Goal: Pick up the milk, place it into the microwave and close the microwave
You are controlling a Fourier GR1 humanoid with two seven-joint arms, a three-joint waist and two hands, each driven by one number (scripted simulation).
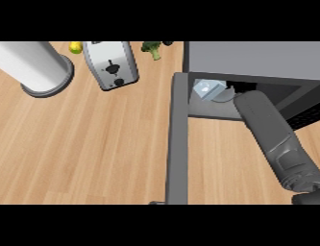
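The milk (208, 89), a small white and pale blue carton, stands inside the open microwave (262, 57) near the left of its cavity. My right forearm (272, 137) reaches from the lower right into the opening. The right hand (238, 88) is mostly hidden under the microwave's top. Only a dark bit of it shows just right of the milk, and whether it touches the carton cannot be told. The microwave door (178, 144) stands wide open, seen edge-on, running down toward the front edge. My left hand does not show.
A silver toaster (111, 65) stands at the back, left of the microwave. Further left is a tall white cylinder (38, 65) on a grey base. A yellow item (75, 46) and a broccoli (152, 49) lie at the far edge.
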